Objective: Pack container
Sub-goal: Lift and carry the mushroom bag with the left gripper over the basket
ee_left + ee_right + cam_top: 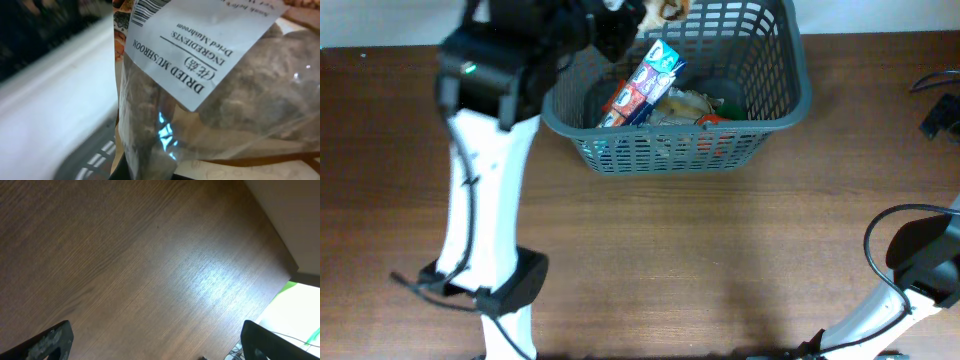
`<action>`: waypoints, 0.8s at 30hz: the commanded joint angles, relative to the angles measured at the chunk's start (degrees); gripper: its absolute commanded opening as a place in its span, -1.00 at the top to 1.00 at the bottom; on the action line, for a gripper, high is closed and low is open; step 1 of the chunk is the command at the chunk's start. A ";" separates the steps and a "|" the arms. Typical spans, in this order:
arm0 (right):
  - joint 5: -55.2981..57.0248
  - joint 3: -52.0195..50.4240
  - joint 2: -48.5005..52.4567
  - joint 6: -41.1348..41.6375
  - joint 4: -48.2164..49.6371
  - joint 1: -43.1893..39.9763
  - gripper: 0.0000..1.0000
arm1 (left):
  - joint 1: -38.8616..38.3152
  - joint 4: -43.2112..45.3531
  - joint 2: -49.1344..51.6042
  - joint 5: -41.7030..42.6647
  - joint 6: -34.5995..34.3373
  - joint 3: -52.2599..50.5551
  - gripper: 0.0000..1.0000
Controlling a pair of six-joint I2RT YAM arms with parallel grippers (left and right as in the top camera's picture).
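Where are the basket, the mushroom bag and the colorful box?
basket (665,150), overhead view, front slotted wall.
dried mushroom bag (215,35), left wrist view, white label.
blue and red box (648,82), overhead view, its middle.

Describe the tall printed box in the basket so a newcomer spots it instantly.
Find the grey lattice basket at the table's far edge. A long box leans tilted in its left half. Only it has blue-and-white print; the packets beside it lie low.

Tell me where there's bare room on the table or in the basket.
Table is bare across the middle, in front of the basket. Inside, the left floor looks free; box and packets crowd the rest.
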 commanded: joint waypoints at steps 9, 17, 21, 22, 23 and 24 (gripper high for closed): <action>0.11 -0.24 -0.02 0.74 0.02 -0.17 -0.98 | -0.04 -0.87 17.16 -1.97 0.94 -1.88 0.96; 0.11 -0.24 -0.02 0.74 0.02 -0.17 -0.98 | -0.44 -1.57 21.40 -1.77 0.90 -5.33 0.85; 0.09 -0.24 -0.02 0.74 0.02 -0.17 -0.98 | -0.48 -1.55 21.51 -1.77 0.90 -5.92 0.85; 0.11 -0.24 -0.02 0.74 0.02 -0.17 -0.98 | -0.48 -1.64 21.51 -1.77 0.90 -5.92 0.85; 0.09 -0.24 -0.02 0.74 0.02 -0.17 -0.98 | -0.46 -1.73 21.51 -1.77 0.90 -6.08 0.85; 0.11 -0.24 -0.02 0.74 0.02 -0.17 -0.98 | -0.46 -1.79 21.51 -1.79 0.90 -6.16 0.85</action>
